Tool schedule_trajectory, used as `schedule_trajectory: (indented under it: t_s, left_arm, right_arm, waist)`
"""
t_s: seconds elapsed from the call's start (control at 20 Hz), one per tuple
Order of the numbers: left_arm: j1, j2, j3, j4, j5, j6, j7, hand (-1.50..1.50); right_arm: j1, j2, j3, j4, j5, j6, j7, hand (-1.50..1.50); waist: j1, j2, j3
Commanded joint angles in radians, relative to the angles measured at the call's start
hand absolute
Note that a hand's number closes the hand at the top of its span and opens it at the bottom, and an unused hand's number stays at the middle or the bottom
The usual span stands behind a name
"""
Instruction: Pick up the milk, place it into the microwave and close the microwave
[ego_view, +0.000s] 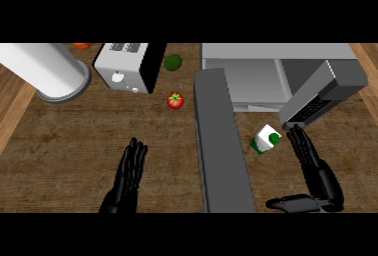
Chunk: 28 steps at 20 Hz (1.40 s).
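From the head view, the milk carton (266, 139) lies tilted on the counter (74, 150), just left of the right hand (316, 172), whose fingers are straight and hold nothing. The left hand (127, 179) is also flat and empty. The microwave (251, 75) stands open behind, its door (219, 145) swung out.

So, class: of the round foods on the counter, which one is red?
The tomato with the green stalk, in front of the toaster; the other one behind it is dark green.
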Motion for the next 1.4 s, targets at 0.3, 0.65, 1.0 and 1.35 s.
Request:
schedule_trajectory:
  t_s: [0.3, 0.65, 1.0, 1.35]
  left_arm:
    - [0.124, 0.093, 0.050, -0.019, 0.110, -0.091, -0.118, -1.50]
    - [0.080, 0.112, 0.126, -0.036, 0.157, -0.129, -0.080, -1.50]
    - [0.178, 0.157, 0.105, -0.088, 0.157, -0.161, -0.104, -1.50]
    - [0.156, 0.172, 0.170, -0.072, 0.201, -0.193, -0.102, -1.50]
  right_arm:
    - [-0.260, -0.025, -0.083, 0.483, 0.084, -0.134, -0.237, -1.50]
    - [-0.424, -0.049, -0.126, 0.767, 0.103, -0.212, -0.358, -1.50]
    - [-0.581, -0.080, -0.206, 1.022, 0.086, -0.258, -0.460, 1.50]
    - [-0.618, -0.087, -0.203, 1.088, 0.127, -0.378, -0.478, 1.50]
  waist:
    - [0.009, 0.001, 0.000]
    - [0.007, 0.002, 0.000]
    - [0.027, 0.007, 0.002]
    - [0.026, 0.009, 0.002]
